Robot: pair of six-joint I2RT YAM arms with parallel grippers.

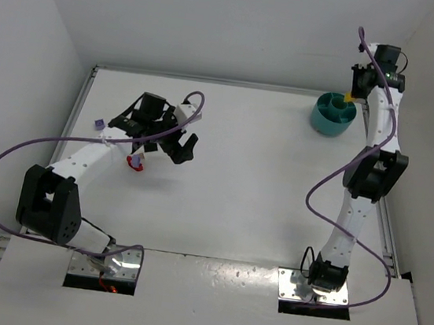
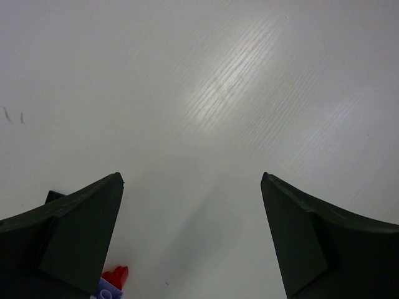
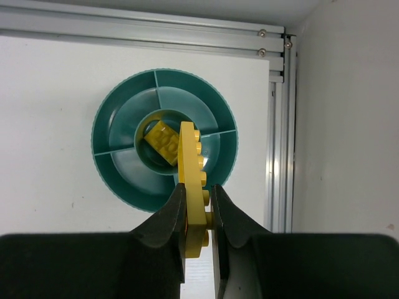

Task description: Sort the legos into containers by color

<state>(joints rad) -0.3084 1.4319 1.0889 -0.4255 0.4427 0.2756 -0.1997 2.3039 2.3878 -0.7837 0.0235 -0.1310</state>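
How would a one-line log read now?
right hand: shut on flat yellow plastic lego above round teal plastic tub | left hand: open | tub centre: another yellow brick

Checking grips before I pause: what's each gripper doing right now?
Left gripper: open, holding nothing.
Right gripper: shut on a yellow lego.

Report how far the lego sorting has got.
Done: one yellow lego lies in the centre compartment of the teal tub. In hand: the right pincer, shut on a second yellow lego, hangs above the tub. Left: a purple lego on the table beside the open left pincer.
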